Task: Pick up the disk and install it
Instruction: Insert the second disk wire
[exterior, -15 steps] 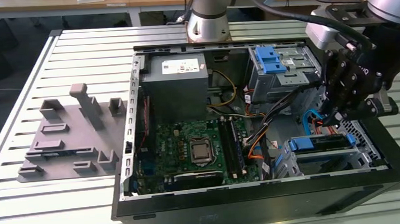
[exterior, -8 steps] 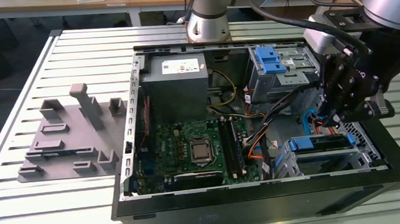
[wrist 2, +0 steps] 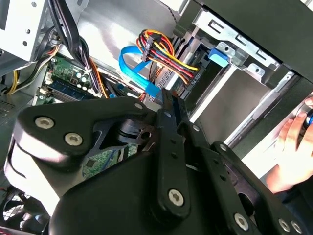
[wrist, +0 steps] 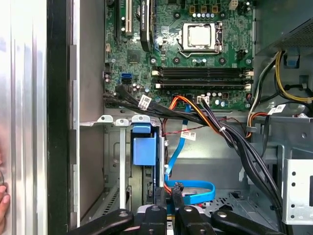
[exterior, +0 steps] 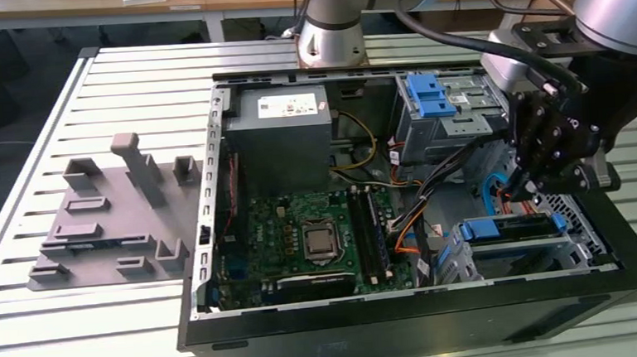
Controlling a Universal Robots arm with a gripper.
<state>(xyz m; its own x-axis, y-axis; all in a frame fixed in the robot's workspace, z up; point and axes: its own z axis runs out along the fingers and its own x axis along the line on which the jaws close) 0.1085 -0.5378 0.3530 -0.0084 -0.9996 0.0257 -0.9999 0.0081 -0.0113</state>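
Here, the disk sits in the drive cage at the corner of the open computer case, blue rails showing, its long axis running across the exterior view. The gripper hangs just above it (fingers nearly closed), seemingly pinching a blue cable.

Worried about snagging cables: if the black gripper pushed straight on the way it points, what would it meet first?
Probably the looped flat blue ribbon cable just beyond the gripper, above the grey case floor; depth is unclear.
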